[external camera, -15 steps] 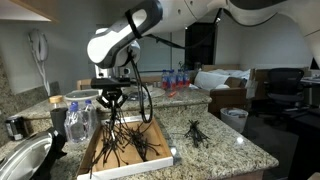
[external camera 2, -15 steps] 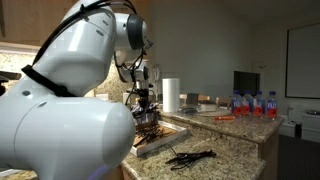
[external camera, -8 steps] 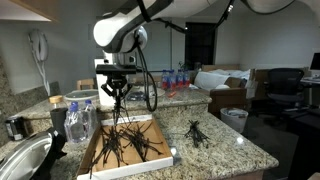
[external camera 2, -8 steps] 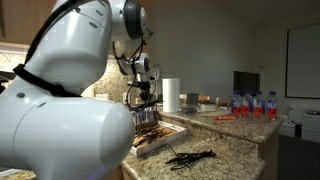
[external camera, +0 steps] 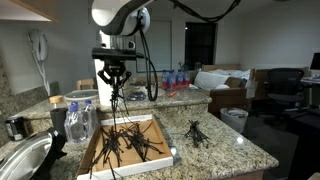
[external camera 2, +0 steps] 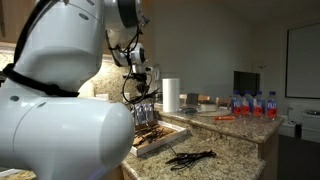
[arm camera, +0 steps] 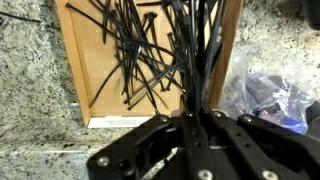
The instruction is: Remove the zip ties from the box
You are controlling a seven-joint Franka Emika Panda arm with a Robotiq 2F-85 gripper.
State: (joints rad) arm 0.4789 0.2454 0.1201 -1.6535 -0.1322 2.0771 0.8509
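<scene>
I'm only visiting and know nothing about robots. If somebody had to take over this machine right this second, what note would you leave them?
Pincer: shut on a bunch of zip ties, held up above the box; the strips dangle down toward it.
Things: loose zip ties lie in the box; a small pile of zip ties lies on the counter beside it.
Done: one pile is out; a second bunch is gripped and lifted.
Left: carry this bunch to the counter, let go, then fetch the rest from the box.
</scene>
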